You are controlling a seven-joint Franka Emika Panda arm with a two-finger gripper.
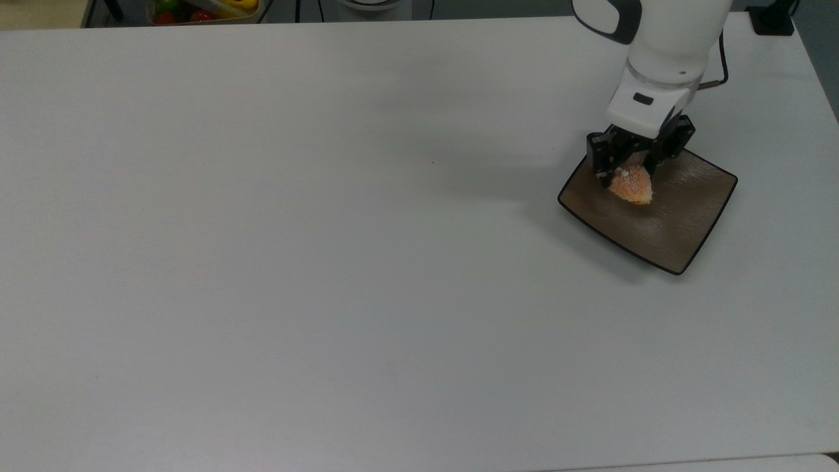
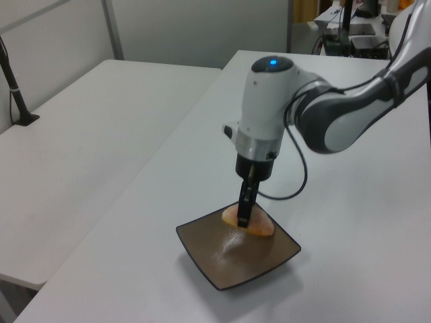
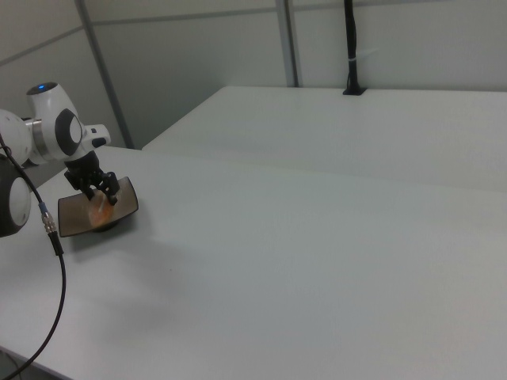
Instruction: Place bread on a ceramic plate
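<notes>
Jaws opening around the middle of the bread (image 1: 632, 187), over the ceramic plate (image 1: 682, 226) near the counter (image 1: 328, 262) edge by the robot's base; probably light, soft, crushable, so best pinched gently across its width.

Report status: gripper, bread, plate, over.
Gripper opening around bread. Bread over ceramic plate, top view's upper-right part; contact unclear. Nothing in the way on table.
</notes>
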